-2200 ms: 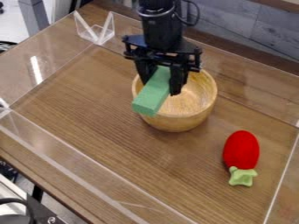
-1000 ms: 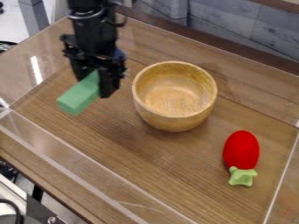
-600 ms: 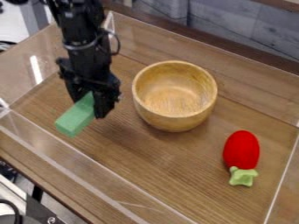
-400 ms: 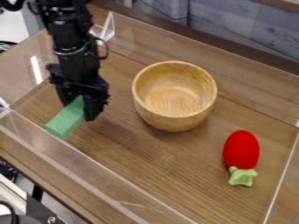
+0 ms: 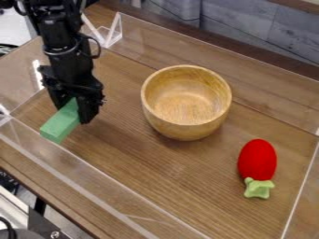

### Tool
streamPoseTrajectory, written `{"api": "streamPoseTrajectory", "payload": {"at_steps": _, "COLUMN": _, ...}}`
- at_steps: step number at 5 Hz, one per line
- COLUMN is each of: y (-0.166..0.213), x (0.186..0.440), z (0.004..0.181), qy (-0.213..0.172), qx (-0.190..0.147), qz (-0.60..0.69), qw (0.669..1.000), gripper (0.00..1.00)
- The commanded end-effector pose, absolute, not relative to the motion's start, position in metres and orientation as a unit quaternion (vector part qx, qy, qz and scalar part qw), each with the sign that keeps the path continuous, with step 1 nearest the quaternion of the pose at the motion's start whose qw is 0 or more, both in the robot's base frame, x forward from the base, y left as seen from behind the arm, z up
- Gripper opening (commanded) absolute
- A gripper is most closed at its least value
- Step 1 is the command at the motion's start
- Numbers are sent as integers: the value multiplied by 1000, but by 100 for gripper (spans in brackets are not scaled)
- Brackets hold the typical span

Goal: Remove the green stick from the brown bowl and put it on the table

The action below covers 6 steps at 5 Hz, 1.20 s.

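One small green block [image 5: 59,125], flat-sided, matte; likely light, stiff, not slippery, hard to break. Best hold: across narrow sides, near middle; end hold might let it swing. Gripper [image 5: 70,105] at left of frame, fingers clamped on block's upper end. Block slants down and leftward out from fingertips, lower end free, over left part of table [image 5: 137,173]; whether it touches wood, cannot tell. Block out of bowl [image 5: 186,102], well apart from it, bowl right of centre.

Black arm, reaching downward, its end effector [image 5: 70,103] closed and low.
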<state>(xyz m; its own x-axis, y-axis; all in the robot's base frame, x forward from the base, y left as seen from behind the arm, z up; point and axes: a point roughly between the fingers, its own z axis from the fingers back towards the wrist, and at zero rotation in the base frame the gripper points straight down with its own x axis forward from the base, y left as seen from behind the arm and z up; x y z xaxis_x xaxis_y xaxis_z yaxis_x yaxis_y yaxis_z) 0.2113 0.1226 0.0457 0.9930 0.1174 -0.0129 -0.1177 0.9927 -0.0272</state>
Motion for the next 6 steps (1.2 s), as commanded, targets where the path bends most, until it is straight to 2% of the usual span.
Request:
{"api": "streamPoseTrajectory", "payload": {"at_steps": 1, "y": 129, "x": 217, "z": 50, "qy": -10, "qx": -5, "qz": 79, "qw": 997, "gripper": 0}}
{"api": "streamPoseTrajectory", "payload": {"at_steps": 3, "y": 143, "x": 218, "z": 30, "qy": -8, "qx": -4, "qz": 123, "qw": 992, "gripper": 0}}
{"api": "streamPoseTrajectory", "payload": {"at_steps": 6, "y": 145, "x": 236, "z": 28, "qy": -4, "qx": -3, "qz": 98, "qw": 995, "gripper": 0}}
